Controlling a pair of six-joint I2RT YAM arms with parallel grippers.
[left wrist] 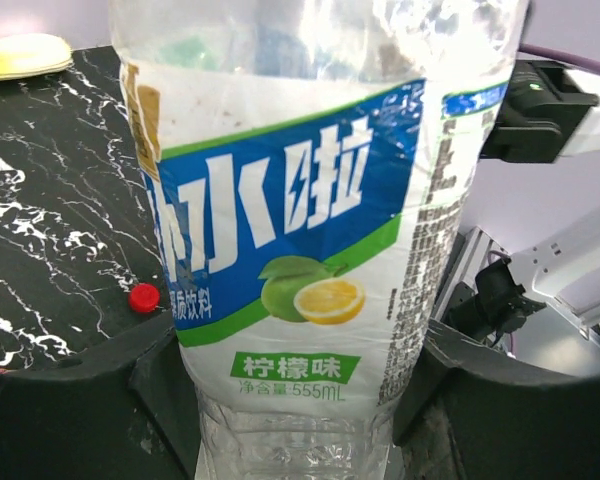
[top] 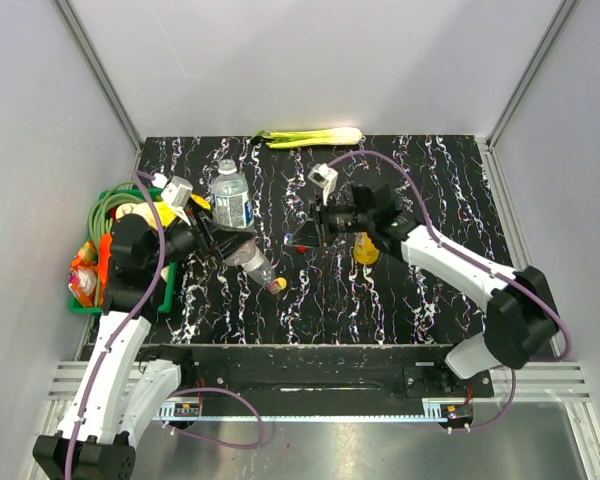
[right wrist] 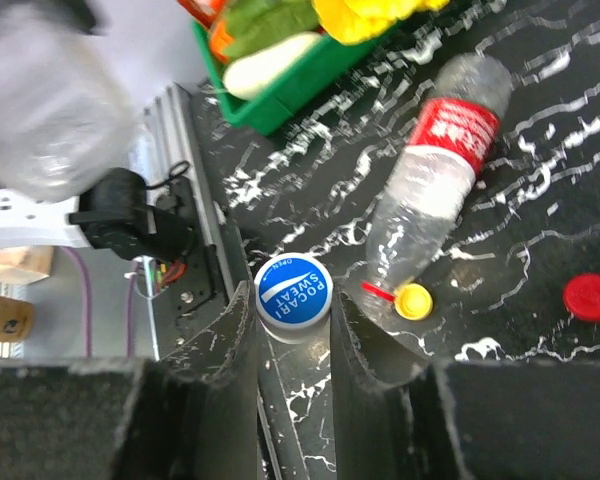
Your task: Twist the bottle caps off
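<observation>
Now the white-blue cap (right wrist: 293, 293) sits between the two fingers of the right gripper (right wrist: 293, 312), which pinch it from both sides. Its flat top faces the wrist camera. It is off its bottle and held above the table (top: 430, 180).

The blue-green-labelled bottle (left wrist: 300, 230) stands about upright, so its long side runs up and down. The left gripper (left wrist: 300, 400) squeezes it low down, below the label, with one finger on each side.

The red-labelled bottle (right wrist: 435, 180) lies on its side on the table, between the two grippers. In the top view its mouth points to the near right and its bottom to the far left. The yellow-orange cap (right wrist: 413, 300) is right at its mouth. It is hard to tell if that cap is screwed on.

The red cap (right wrist: 590, 296) lies flat on the table by itself, near the lying bottle but not touching it.

The small yellow juice bottle (top: 365, 248) is on the table, partly hidden under the right arm.

The green bin (right wrist: 290, 90) at the left edge holds a coiled green hose (top: 105, 210) and toy foods in yellow, orange, green and white.
</observation>
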